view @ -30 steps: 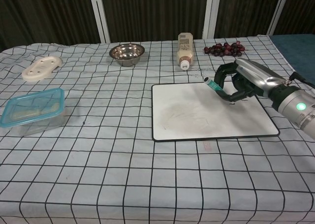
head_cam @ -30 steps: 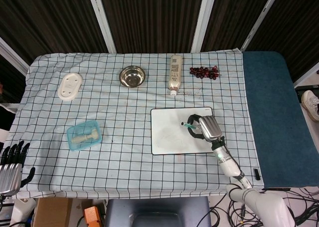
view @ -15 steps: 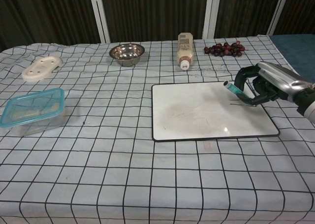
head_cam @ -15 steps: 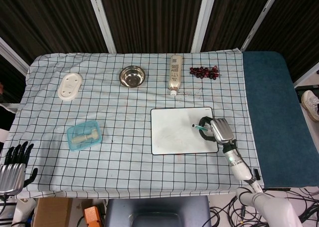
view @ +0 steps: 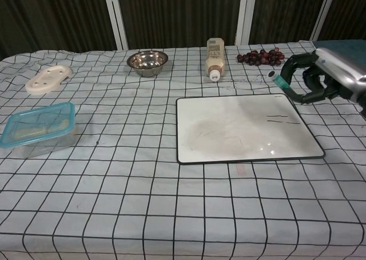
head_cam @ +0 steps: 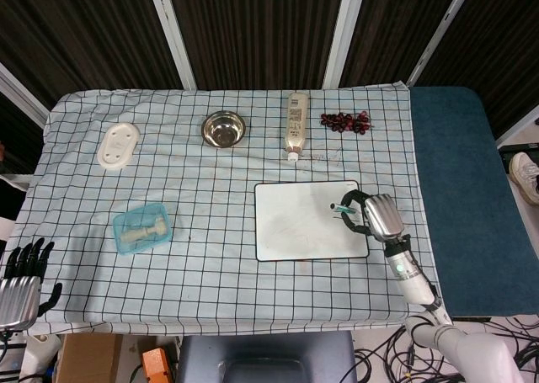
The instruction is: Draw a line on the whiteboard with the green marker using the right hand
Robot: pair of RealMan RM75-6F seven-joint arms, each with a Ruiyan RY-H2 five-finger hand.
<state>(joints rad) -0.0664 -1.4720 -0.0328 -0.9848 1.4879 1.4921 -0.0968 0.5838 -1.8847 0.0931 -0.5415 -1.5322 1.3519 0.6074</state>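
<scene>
Having lifted and drifted toward the robot's right since a second ago, carrying the green marker (view: 279,82) off the whiteboard (view: 229,128) but still above its right part. Leaving two short dark strokes (view: 283,119) near the board's right edge that were not there before.

Lying flat on the checked tablecloth (head_cam: 210,257), whiteboard unmoved, wide bare area open across its centre and left. Hanging above the cloth just past the board's right rim, right hand (view: 320,77) with fingers curled tight around the marker, tip pointing back over the board and raised off it. Resting low at the table's near left corner, left hand (head_cam: 21,273) with fingers spread, holding nothing.

Judging the stroke probably made, though faint and broken. If drawing again: lowering the tip until just touching, keeping the barrel tilted rather than flat, dragging steadily in one direction, pressing lightly so as not to shove the board across the cloth.
</scene>
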